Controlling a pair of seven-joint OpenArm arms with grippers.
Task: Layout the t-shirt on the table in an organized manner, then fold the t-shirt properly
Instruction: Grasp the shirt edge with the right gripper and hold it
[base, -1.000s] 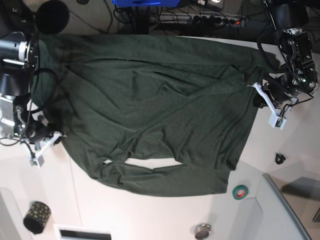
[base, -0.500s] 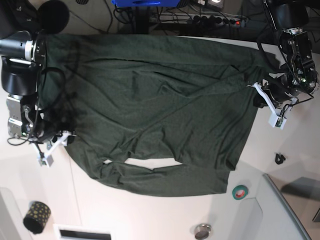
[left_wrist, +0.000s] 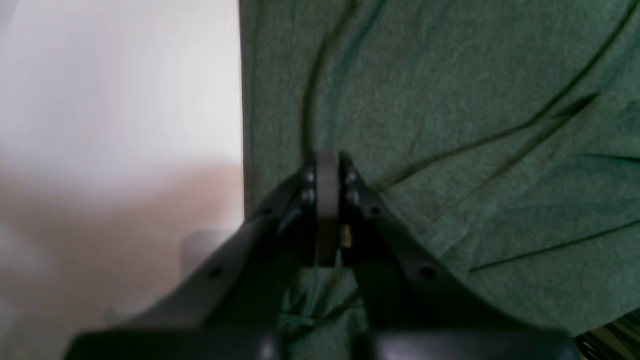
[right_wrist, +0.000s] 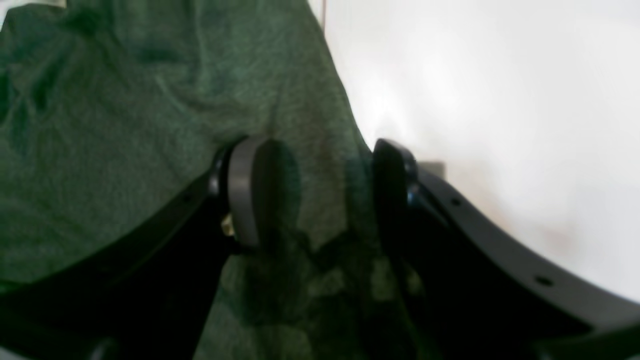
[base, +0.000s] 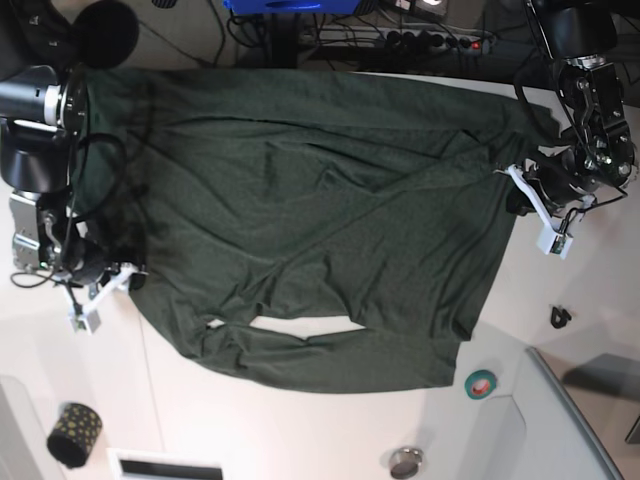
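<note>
we see the dark green t-shirt (base: 310, 225) spread wide over the white worktop (base: 250, 430), creased. a roll of green tape (base: 481, 383), a dotted black cup (base: 74, 433) and a small metal disc (base: 405, 462) sit on bare worktop; cables and a power strip (base: 430, 40) lie beyond. the left pincer (left_wrist: 327, 165) is clamped tight on the shirt's edge. the right pincer (right_wrist: 320, 190) stands parted astride the hem, gripping nothing.
</note>
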